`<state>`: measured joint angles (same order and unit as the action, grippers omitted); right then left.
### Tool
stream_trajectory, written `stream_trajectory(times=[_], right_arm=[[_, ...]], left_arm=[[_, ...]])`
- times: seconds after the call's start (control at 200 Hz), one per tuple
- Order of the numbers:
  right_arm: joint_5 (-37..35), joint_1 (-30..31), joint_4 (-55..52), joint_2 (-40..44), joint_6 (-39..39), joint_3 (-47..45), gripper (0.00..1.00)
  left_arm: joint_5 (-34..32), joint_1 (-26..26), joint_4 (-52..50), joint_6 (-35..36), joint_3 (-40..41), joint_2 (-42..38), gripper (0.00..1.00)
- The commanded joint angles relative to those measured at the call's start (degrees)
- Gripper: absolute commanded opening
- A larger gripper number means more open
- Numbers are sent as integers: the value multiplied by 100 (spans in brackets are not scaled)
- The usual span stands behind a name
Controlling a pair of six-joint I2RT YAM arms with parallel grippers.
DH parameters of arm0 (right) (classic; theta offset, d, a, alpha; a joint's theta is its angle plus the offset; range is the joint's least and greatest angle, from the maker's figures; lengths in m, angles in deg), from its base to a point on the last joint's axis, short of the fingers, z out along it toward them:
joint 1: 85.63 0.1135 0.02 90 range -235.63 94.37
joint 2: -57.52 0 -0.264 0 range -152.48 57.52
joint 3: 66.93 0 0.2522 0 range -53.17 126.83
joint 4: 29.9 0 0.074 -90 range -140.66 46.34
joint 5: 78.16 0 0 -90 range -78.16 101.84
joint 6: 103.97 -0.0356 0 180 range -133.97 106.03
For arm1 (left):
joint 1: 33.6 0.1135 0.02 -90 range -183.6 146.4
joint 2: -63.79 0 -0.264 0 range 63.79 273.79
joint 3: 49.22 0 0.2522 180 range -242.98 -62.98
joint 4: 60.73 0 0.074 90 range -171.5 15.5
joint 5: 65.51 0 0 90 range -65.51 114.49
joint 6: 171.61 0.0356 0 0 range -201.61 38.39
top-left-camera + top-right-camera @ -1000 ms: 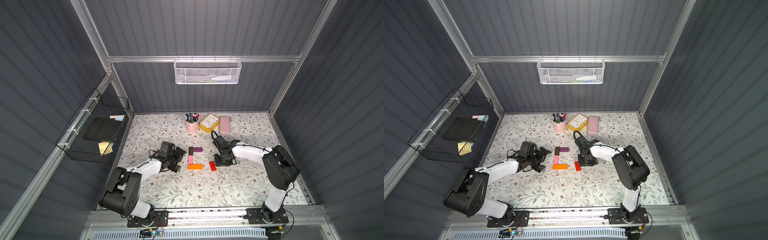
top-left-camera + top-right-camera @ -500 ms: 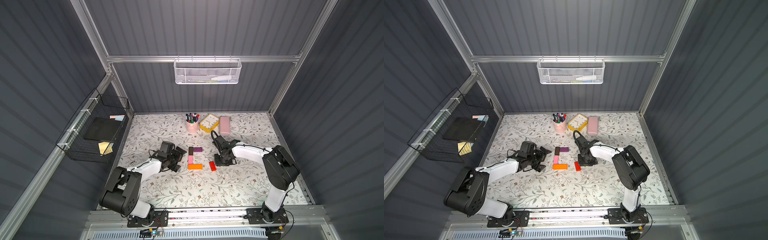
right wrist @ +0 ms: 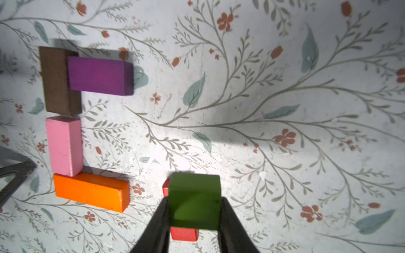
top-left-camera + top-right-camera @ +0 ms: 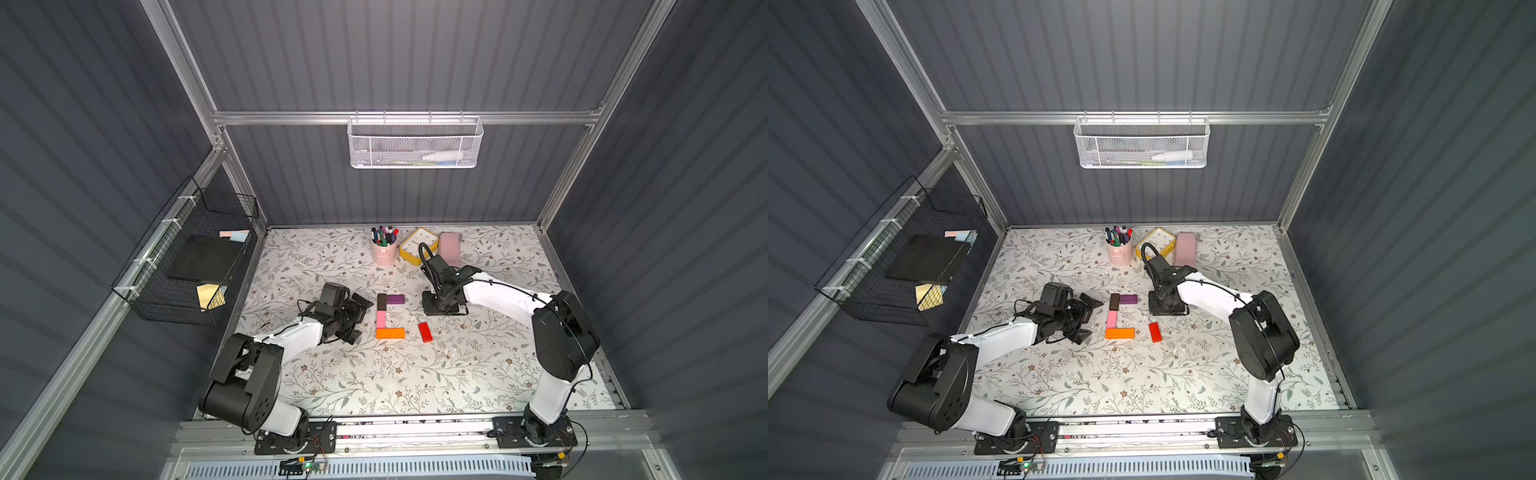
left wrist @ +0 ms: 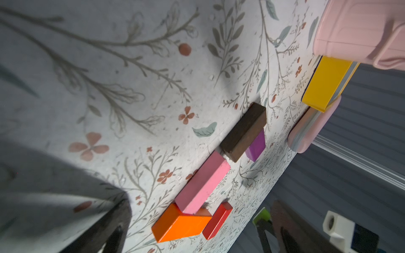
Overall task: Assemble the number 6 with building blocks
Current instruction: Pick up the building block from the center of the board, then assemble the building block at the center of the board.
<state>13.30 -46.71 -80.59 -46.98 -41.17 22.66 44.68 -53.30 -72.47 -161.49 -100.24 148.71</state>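
The partial number 6 lies mid-table: a brown block (image 4: 382, 301) with a purple block (image 4: 395, 299) at its right, a pink block (image 4: 381, 319) below the brown, and an orange bar (image 4: 390, 333) as base. A red block (image 4: 424, 332) lies apart to the right. My right gripper (image 3: 195, 210) is shut on the small green cube (image 3: 195, 201); the red block (image 3: 184, 233) shows partly behind it. In both top views the arm (image 4: 440, 307) hides the cube. My left gripper (image 4: 357, 318) stands open just left of the figure, holding nothing.
A pink pen cup (image 4: 384, 249), a yellow clock (image 4: 417, 245) and a pale pink case (image 4: 449, 248) stand at the back, just behind the right arm. A black wire basket (image 4: 191, 266) hangs on the left wall. A white mesh basket (image 4: 415, 143) hangs on the back wall.
The right jaws have drawn tight on the green cube. The right arm has risen and shifted a little, the left arm has stayed put, and the blocks on the table lie as before.
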Motion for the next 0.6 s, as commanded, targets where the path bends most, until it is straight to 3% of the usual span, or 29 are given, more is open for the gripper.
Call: stream_trajectory(times=[0.0, 0.595], right_arm=[[128, 126, -30, -181, -191, 204, 33], [231, 708, 341, -906, -997, 728, 34]], left_arm=[[38, 46, 110, 69, 121, 76, 99], [76, 54, 264, 69, 114, 200, 99]])
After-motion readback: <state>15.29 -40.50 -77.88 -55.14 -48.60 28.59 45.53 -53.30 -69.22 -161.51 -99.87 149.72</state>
